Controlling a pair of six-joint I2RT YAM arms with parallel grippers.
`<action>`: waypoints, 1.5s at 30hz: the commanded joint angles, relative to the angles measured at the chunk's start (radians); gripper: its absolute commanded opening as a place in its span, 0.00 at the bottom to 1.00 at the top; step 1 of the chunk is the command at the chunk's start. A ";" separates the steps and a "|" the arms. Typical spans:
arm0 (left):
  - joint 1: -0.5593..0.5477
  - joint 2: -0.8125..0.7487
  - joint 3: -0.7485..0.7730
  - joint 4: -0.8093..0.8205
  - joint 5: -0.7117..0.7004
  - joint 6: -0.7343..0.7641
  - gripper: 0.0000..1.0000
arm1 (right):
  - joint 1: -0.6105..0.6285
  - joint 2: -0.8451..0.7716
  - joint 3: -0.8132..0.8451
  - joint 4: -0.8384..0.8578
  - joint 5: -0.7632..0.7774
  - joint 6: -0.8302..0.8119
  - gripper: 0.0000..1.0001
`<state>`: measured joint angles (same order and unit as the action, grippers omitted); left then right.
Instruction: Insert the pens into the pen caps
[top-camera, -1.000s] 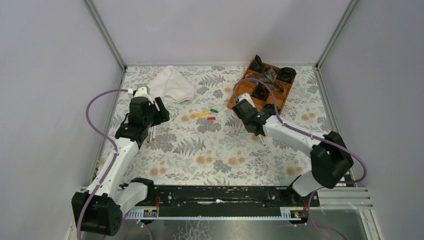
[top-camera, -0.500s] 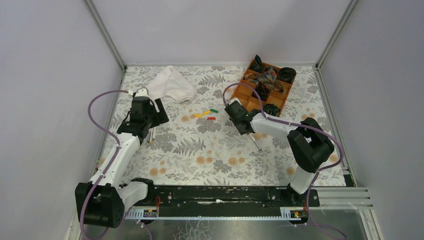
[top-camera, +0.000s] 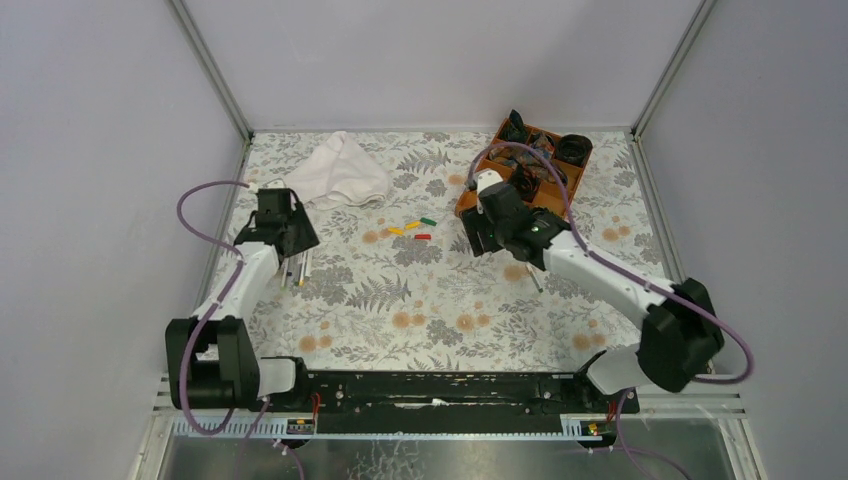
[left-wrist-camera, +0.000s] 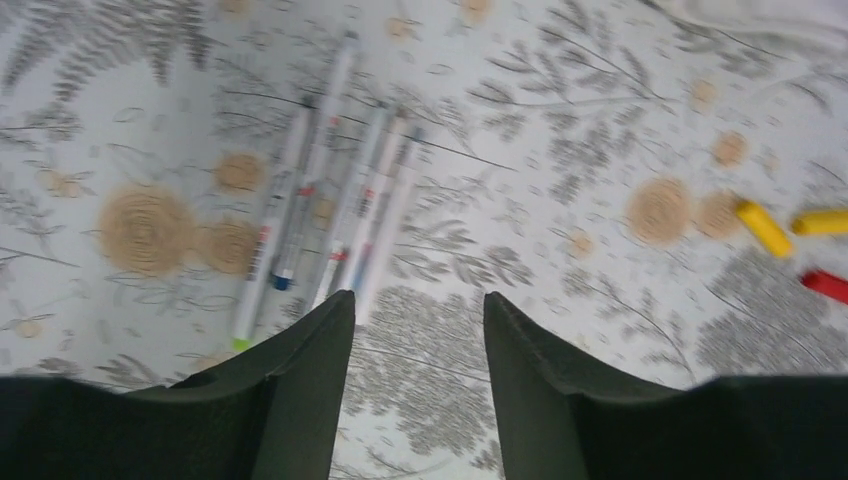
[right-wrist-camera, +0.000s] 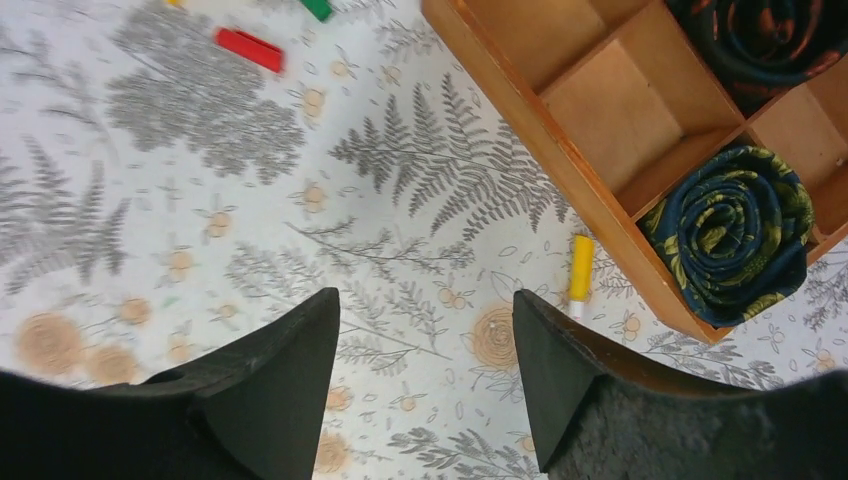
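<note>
Several white-barrelled pens lie side by side on the floral table, just ahead of my open, empty left gripper; the top view shows them below that gripper. Loose caps lie mid-table: yellow, yellow, green and red. The left wrist view shows two yellow caps and the red one. My right gripper is open and empty above bare table right of the caps. A pen wearing a yellow cap lies beside the tray.
An orange wooden tray with compartments holds rolled ties at the back right. A white cloth lies at the back left. Grey walls close in the table on three sides.
My left gripper has drawn back and turned over the pens. My right arm swung left, then back toward the tray. The capped pen by the tray has moved right; the other pens and caps have not moved.
</note>
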<state>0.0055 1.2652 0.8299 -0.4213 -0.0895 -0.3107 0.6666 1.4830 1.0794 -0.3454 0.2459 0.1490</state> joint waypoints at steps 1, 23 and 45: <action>0.099 0.056 0.050 -0.032 -0.009 0.040 0.46 | -0.004 -0.131 -0.066 0.033 -0.142 0.053 0.70; 0.192 0.267 0.081 -0.057 -0.093 0.131 0.25 | -0.004 -0.316 -0.232 0.101 -0.278 0.123 0.69; 0.223 0.362 0.109 -0.074 -0.068 0.126 0.21 | -0.004 -0.346 -0.249 0.100 -0.316 0.149 0.69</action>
<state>0.2173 1.5997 0.9031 -0.4877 -0.1608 -0.1963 0.6655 1.1656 0.8288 -0.2783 -0.0479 0.2886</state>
